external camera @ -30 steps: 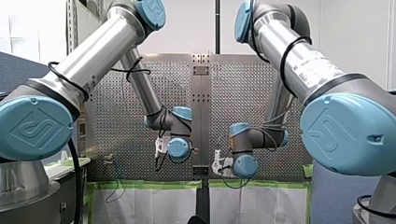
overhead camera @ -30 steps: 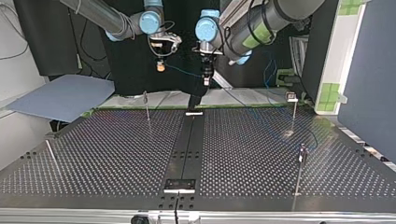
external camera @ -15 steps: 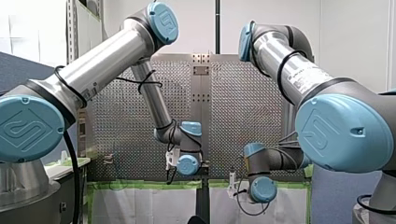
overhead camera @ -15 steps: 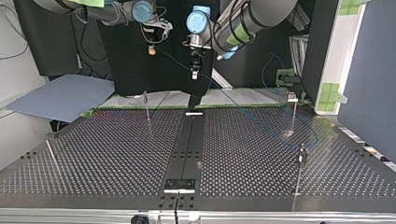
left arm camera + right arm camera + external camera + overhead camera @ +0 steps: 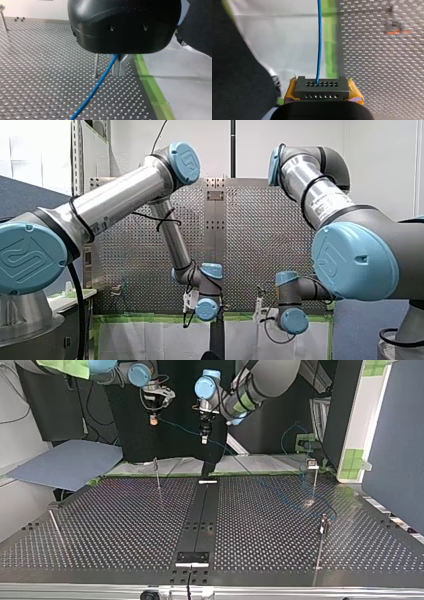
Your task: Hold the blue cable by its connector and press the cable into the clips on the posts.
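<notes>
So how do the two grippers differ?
My left gripper has bare metal fingers; my right gripper has yellow pads. The left gripper pinches the cable itself, partway along; the right gripper clamps the dark connector at its end. Both are shut on the same blue cable.

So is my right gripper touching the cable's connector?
Touching: the right wrist view shows yellow pads of my right gripper against both sides of the connector.
</notes>
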Robot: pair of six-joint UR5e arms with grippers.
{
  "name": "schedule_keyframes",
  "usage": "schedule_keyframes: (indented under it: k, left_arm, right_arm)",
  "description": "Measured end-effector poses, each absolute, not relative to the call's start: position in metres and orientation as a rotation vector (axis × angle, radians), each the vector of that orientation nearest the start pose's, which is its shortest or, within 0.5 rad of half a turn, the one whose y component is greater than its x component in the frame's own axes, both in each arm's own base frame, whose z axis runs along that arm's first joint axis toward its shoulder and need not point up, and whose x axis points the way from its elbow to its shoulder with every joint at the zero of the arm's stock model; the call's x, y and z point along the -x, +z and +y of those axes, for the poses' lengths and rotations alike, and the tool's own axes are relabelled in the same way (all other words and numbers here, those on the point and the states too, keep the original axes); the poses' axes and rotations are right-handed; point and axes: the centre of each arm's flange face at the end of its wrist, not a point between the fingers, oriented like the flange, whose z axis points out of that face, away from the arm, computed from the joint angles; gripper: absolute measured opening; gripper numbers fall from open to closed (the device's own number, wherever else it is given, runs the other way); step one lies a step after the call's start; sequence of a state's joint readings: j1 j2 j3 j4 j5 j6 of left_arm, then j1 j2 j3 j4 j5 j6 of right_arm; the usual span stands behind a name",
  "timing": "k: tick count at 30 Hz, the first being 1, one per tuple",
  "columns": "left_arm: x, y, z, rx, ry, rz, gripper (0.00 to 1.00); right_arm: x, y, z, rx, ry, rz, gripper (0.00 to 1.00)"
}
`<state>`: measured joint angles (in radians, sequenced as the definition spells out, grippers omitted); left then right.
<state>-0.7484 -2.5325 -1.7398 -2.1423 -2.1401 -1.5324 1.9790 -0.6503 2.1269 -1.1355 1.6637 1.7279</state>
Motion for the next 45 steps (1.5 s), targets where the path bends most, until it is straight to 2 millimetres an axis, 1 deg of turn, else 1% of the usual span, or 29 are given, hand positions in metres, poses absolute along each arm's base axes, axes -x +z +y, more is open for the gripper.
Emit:
schedule_keyframes:
  k: [2, 5, 10, 15, 17, 19, 22, 27, 30, 35, 40, 45]
  left_arm:
    - [-0.375, -0.065, -0.457, -0.244, -0.048, 1.670, 0.00]
    - [-0.377, -0.067, -0.461, -0.246, -0.049, 1.671, 0.00]
    - [-0.383, -0.063, -0.469, -0.238, -0.059, 1.658, 0.00]
    - [-0.388, -0.057, -0.481, -0.225, -0.085, 1.640, 0.00]
    - [-0.390, -0.058, -0.485, -0.223, -0.091, 1.639, 0.00]
    - [-0.390, -0.061, -0.488, -0.225, -0.091, 1.644, 0.00]
    - [-0.389, -0.070, -0.493, -0.231, -0.091, 1.660, 0.00]
    - [-0.386, -0.088, -0.500, -0.235, -0.088, 1.692, 0.00]
    - [-0.384, -0.093, -0.505, -0.230, -0.080, 1.702, 0.00]
    - [-0.389, -0.085, -0.520, -0.187, -0.080, 1.677, 0.00]
    - [-0.398, -0.073, -0.536, -0.149, -0.102, 1.646, 0.00]
    - [-0.405, -0.062, -0.550, -0.125, -0.110, 1.625, 0.00]
  right_arm:
    - [-0.284, -0.089, -0.361, -1.631, 1.316, -1.361, 0.00]
    - [-0.281, -0.076, -0.376, -1.587, 1.363, -1.337, 0.00]
    - [-0.273, -0.054, -0.400, -1.519, 1.429, -1.293, 0.00]
    - [-0.266, -0.029, -0.424, -1.438, 1.482, -1.232, 0.00]
    - [-0.265, -0.018, -0.433, -1.405, 1.505, -1.203, 0.00]
    - [-0.265, -0.015, -0.439, -1.384, 1.517, -1.186, 0.00]
    - [-0.264, -0.018, -0.445, -1.367, 1.523, -1.175, 0.00]
    - [-0.260, -0.033, -0.453, -1.362, 1.510, -1.182, 0.00]
    - [-0.259, -0.042, -0.457, -1.367, 1.502, -1.187, 0.00]
    - [-0.256, -0.057, -0.459, -1.386, 1.480, -1.200, 0.00]
    - [-0.251, -0.064, -0.460, -1.386, 1.467, -1.215, 0.00]
    - [-0.243, -0.073, -0.467, -1.382, 1.452, -1.250, 0.00]
